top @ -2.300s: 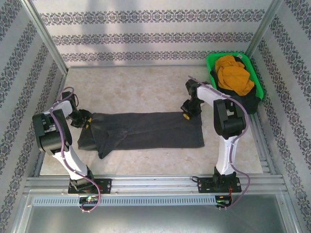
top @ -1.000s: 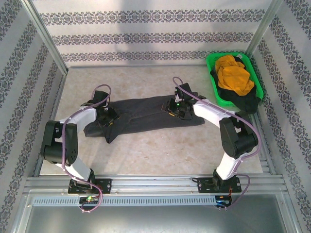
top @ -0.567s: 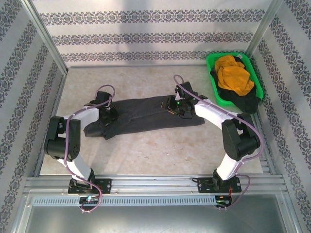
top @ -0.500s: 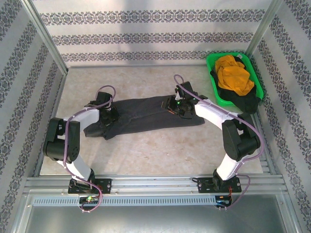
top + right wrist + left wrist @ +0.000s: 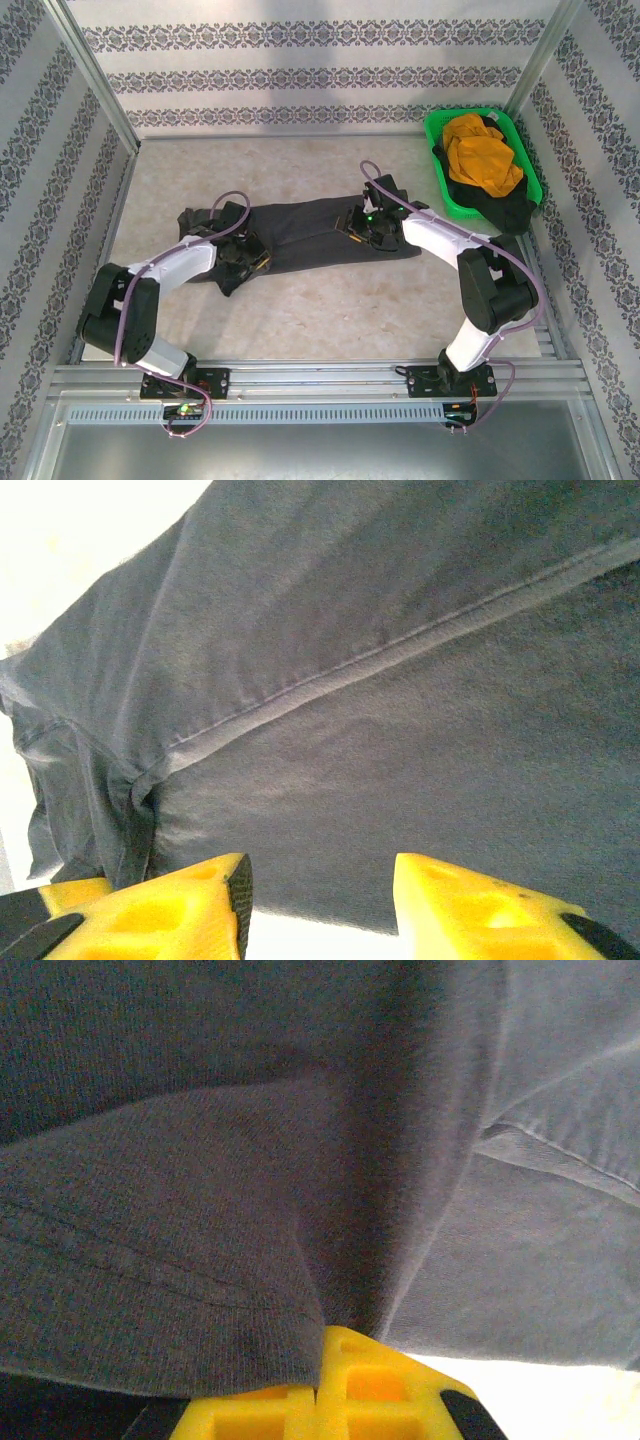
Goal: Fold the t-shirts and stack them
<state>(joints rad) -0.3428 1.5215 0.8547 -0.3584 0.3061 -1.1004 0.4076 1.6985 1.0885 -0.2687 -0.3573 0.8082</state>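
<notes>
The dark charcoal t-shirt (image 5: 300, 235) lies as a long folded strip across the middle of the table. My left gripper (image 5: 252, 260) is at its left end, its yellow fingers (image 5: 300, 1400) shut on a fold of the charcoal cloth (image 5: 200, 1210). My right gripper (image 5: 358, 228) sits low over the strip's right part, open, its fingertips (image 5: 160, 905) apart with the shirt's near edge (image 5: 400, 710) just beyond them. The mustard orange t-shirt (image 5: 480, 160) and the black t-shirt (image 5: 505, 212) lie crumpled in the basket.
The bright green basket (image 5: 462, 112) stands at the back right corner against the patterned walls. Bare pale tabletop (image 5: 330, 320) runs in front of the strip and behind it. A metal rail crosses the near edge by the arm bases.
My left gripper has shut on the shirt's left end and moved right and nearer, pulling the cloth with it. My right gripper has stayed almost where it was.
</notes>
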